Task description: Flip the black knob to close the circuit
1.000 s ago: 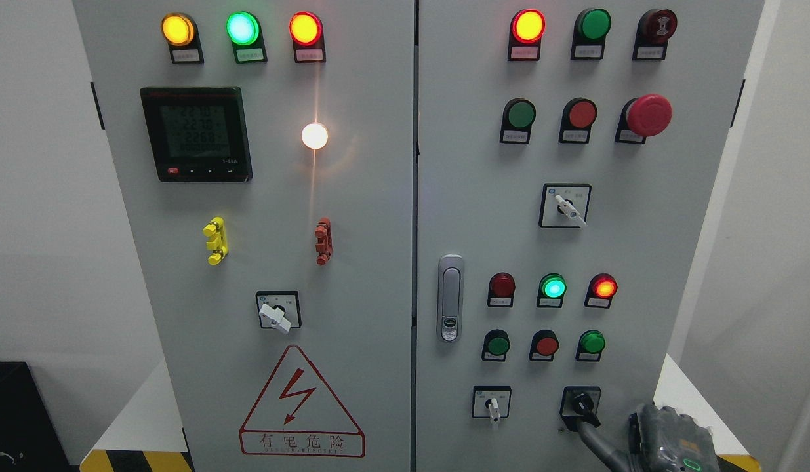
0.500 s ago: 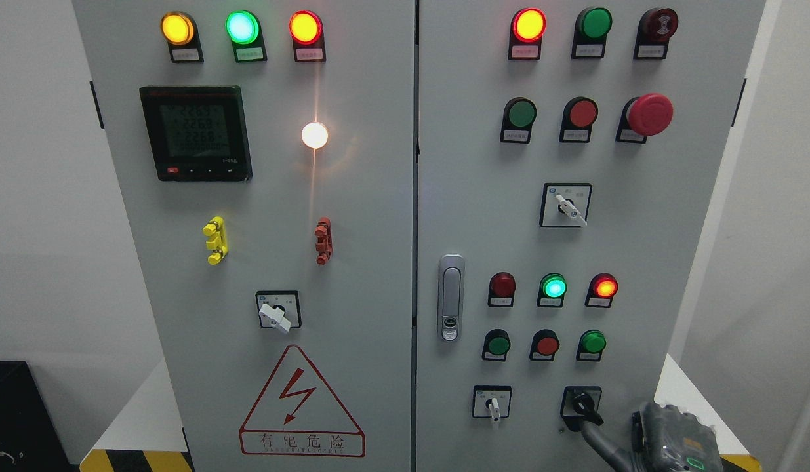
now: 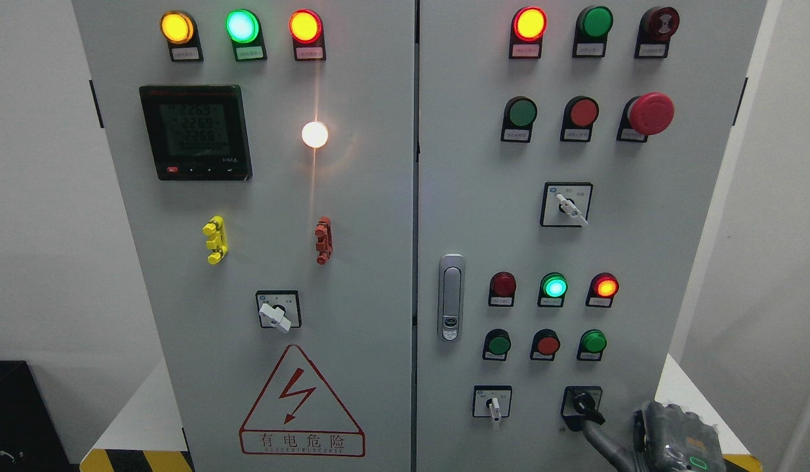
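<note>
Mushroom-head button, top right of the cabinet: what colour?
Red, clearest in the head view.

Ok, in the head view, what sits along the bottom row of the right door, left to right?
White-handled selector switch → black knob → right hand, low at the panel's right edge with one finger reaching up to the knob.

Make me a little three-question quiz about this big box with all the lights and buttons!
1. True or false: the robot's right hand reaches up to the black knob at the lower right of the cabinet.
2. What colour is the big mushroom button? A) green B) red C) yellow
3. Fill in: the warning triangle shows a red ______ bolt.

Key: 1 true; 2 B; 3 lightning.
</note>
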Robot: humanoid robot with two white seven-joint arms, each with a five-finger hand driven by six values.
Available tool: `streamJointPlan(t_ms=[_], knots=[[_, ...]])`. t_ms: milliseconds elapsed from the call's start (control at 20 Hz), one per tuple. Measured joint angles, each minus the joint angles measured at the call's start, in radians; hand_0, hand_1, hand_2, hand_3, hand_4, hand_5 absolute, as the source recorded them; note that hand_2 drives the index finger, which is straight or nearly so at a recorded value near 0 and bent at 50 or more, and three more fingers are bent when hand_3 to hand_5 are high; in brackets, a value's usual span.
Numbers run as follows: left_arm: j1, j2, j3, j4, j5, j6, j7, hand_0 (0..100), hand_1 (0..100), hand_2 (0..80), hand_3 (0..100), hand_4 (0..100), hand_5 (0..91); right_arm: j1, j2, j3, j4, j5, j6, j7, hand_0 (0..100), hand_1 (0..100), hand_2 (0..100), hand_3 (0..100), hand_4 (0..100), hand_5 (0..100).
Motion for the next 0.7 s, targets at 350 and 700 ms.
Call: streamJointPlan(t_ms=[350,700], knots=[[0.000,0.000,0.000,0.000,0.000,0.000,0.000,12,56,0.0,0,0,0.0,0.000,0.001,0.001,-0.008,-0.005,-0.002,0.001,0,0,90,100,95,98],[0.000,0.000,0.000,0.000,0.000,0.000,0.000,12,56,0.0,0,0,0.0,0.011,0.002,0.018,-0.012,-0.012,-0.003,0.001,0,0,90,100,95,98]])
